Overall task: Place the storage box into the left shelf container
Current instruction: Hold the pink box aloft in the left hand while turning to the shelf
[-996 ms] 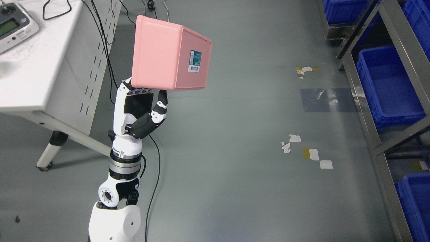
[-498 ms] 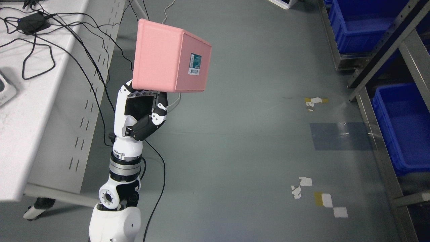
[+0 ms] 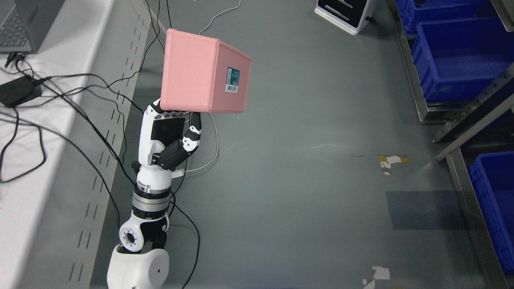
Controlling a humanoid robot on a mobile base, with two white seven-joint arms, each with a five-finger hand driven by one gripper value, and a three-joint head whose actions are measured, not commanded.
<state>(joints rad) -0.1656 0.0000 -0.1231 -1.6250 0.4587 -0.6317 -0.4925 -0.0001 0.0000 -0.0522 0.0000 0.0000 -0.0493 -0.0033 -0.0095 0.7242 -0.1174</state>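
Your left hand [image 3: 170, 134] keeps its fingers clamped on the pink storage box [image 3: 204, 72] directly above it. The view has shifted: blue shelf bins [image 3: 461, 60] have neared, far right of it.

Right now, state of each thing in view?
pink storage box: held aloft, tipped on its side, label facing right
left hand: fingers shut on the box's lower edge
blue bins: on the shelf rack at right, look empty
laptop: on the white table, open
power adapter: on the table, cabled
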